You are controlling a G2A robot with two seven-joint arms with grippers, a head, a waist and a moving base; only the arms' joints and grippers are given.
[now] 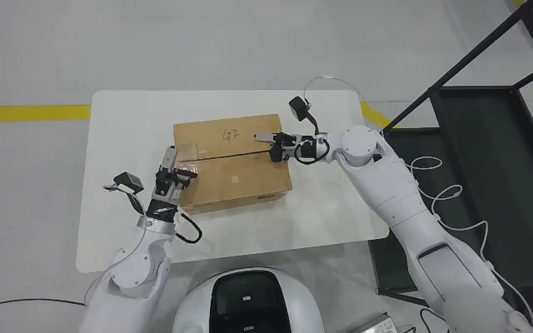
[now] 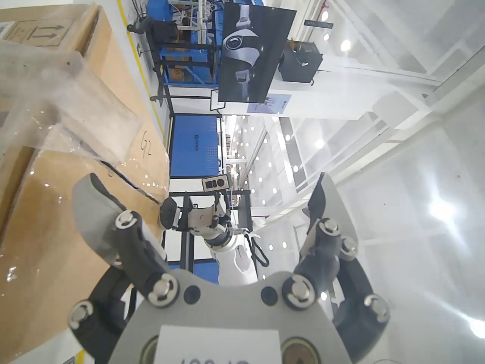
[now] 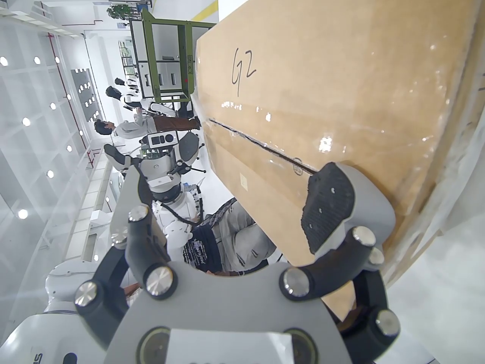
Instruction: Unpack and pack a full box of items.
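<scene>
The taped cardboard box [image 1: 231,162] sits mid-frame on the white desk [image 1: 125,125], above grey floor [image 1: 250,42] crossed by a yellow line [image 1: 42,112]. The left tool [image 1: 177,164] and the right tool [image 1: 271,143] both spread released at the box's left and right ends.

Left arm bent at elbow, forearm pointing fwd; left hand [image 1: 173,170] has fingers [image 2: 94,206] spread wide apart. Right arm stretched across toward centre, wrist approx level, right hand [image 1: 270,139] likewise wide open, pads [image 3: 327,206] facing inward.
</scene>
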